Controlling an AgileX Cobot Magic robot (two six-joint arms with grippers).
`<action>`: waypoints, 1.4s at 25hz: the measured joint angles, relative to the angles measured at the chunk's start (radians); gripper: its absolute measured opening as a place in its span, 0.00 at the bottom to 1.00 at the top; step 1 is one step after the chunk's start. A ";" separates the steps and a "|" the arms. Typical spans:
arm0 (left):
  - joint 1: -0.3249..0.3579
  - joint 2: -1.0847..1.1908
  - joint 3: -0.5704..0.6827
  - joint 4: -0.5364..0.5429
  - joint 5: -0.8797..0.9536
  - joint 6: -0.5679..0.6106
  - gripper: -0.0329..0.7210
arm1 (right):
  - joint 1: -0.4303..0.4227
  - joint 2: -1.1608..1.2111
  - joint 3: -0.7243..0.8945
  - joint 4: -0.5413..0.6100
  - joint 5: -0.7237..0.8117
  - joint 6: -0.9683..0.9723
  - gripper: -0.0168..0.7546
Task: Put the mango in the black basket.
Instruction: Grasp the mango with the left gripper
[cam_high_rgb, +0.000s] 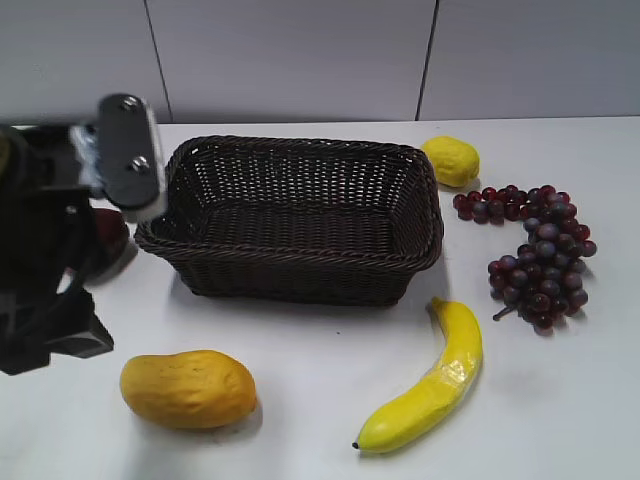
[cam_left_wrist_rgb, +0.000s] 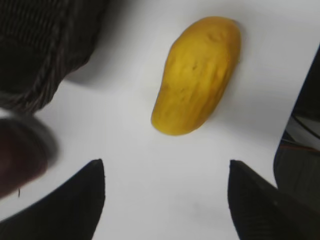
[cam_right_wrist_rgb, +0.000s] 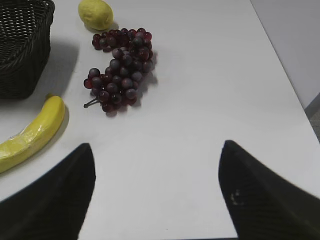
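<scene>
While both end effectors gape: bumpy oblong mango (cam_high_rgb: 188, 389) beside empty woven wicker black basket (cam_high_rgb: 293, 222)

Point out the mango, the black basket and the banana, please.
mango (cam_high_rgb: 188, 389), exterior view, middle of its skin.
black basket (cam_high_rgb: 300, 145), exterior view, far rim.
banana (cam_high_rgb: 432, 385), exterior view, middle of its body.

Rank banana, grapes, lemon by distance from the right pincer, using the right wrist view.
From the right pincer:
1. Banana, left, beside the black basket.
2. Grapes, ahead, slightly left; near its lowest berries the gap to the banana is small.
3. Lemon, far top left.
</scene>
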 joint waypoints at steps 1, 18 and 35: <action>-0.014 0.020 -0.003 0.000 -0.010 0.047 0.81 | 0.000 0.000 0.000 0.000 0.000 0.000 0.78; -0.058 0.362 -0.009 0.018 -0.171 0.245 0.89 | 0.000 0.000 0.000 0.000 0.000 0.001 0.78; -0.060 0.485 -0.010 -0.069 -0.288 0.218 0.81 | 0.000 0.000 0.000 0.000 0.000 0.001 0.78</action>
